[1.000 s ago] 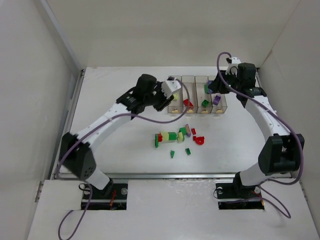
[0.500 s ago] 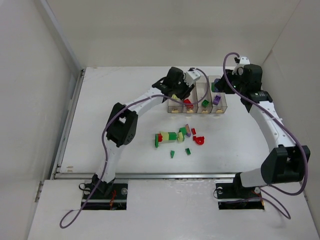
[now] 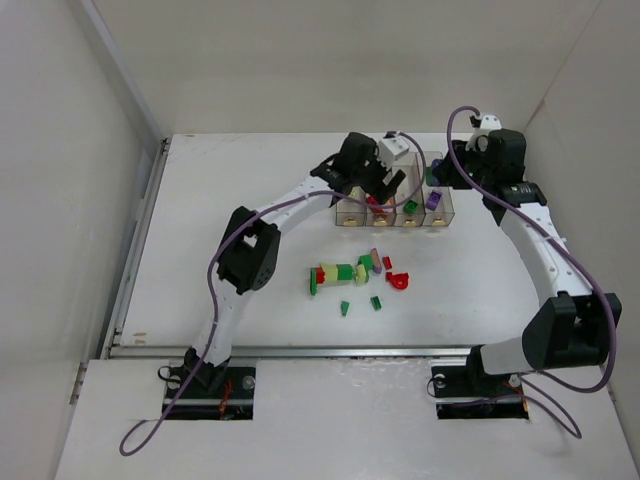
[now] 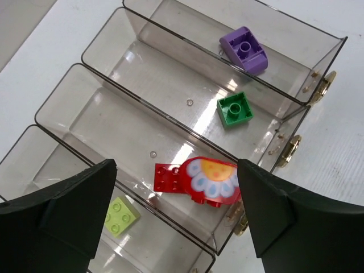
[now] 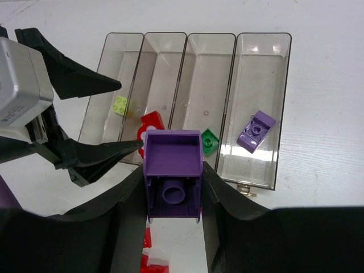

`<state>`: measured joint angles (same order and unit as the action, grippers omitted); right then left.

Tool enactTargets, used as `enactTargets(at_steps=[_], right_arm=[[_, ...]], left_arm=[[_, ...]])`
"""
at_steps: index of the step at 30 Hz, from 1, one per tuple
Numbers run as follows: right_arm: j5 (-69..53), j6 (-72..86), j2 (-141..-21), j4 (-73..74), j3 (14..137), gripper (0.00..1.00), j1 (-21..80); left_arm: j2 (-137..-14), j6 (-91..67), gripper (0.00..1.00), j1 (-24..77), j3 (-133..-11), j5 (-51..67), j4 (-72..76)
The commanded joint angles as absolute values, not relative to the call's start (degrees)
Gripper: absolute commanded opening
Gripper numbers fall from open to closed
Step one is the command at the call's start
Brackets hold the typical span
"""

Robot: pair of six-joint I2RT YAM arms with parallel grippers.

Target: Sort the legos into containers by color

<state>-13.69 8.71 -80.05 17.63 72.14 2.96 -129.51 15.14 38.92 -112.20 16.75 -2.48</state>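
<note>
Four clear containers (image 3: 352,205) stand in a row at the back of the table. In the left wrist view the containers (image 4: 142,68) hold, in turn, a yellow-green brick (image 4: 121,216), a red flower-printed piece (image 4: 199,182), a green brick (image 4: 235,109) and a purple brick (image 4: 245,50). My left gripper (image 4: 176,210) hangs open over the red piece, holding nothing. My right gripper (image 5: 172,170) is shut on a purple brick (image 5: 172,182) high above the containers (image 5: 256,57). Loose legos (image 3: 350,272) lie mid-table.
A red arch piece (image 3: 400,281) and two small green bricks (image 3: 345,307) lie at the pile's near side. The left gripper (image 3: 385,185) and right gripper (image 3: 432,178) hover close together over the bins. White walls enclose the table on three sides.
The left arm has swung right, from beside the leftmost bin to above the second one, and its jaws have opened. The right gripper shifted slightly and still holds the purple brick.
</note>
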Motion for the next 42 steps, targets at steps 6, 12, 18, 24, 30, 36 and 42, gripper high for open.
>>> enactTargets(at_steps=[6, 12, 18, 24, 30, 36, 42], right_arm=[[-21.7, 3.4, -78.4, 18.7, 75.7, 0.0, 2.5], [-48.2, -5.3, -76.9, 17.3, 75.2, 0.0, 2.5], [-59.3, -12.5, -72.4, 12.3, 70.8, 0.0, 5.7], [-63.0, -15.5, -71.3, 12.3, 70.1, 0.0, 9.1], [-62.1, -15.5, -71.3, 12.3, 71.2, 0.0, 11.9], [-60.9, -15.5, -71.8, 12.3, 71.2, 0.0, 12.4], [-59.2, -15.5, -71.8, 12.3, 70.7, 0.0, 12.4]], left_arm=[[-116.3, 28.4, 0.84, 39.2, -106.9, 20.6, -6.4], [-102.6, 43.3, 0.83, 39.2, -97.7, 36.2, -13.4], [-99.9, 48.2, 0.82, 37.5, -101.0, 53.7, -27.4], [-101.9, 46.8, 0.82, 37.5, -103.5, 54.9, -28.8], [-103.1, 43.7, 0.79, 38.1, -106.8, 55.5, -28.8], [-103.1, 41.6, 0.68, 38.1, -107.3, 57.3, -29.4], [-103.1, 41.0, 0.5, 38.1, -107.8, 59.0, -30.4]])
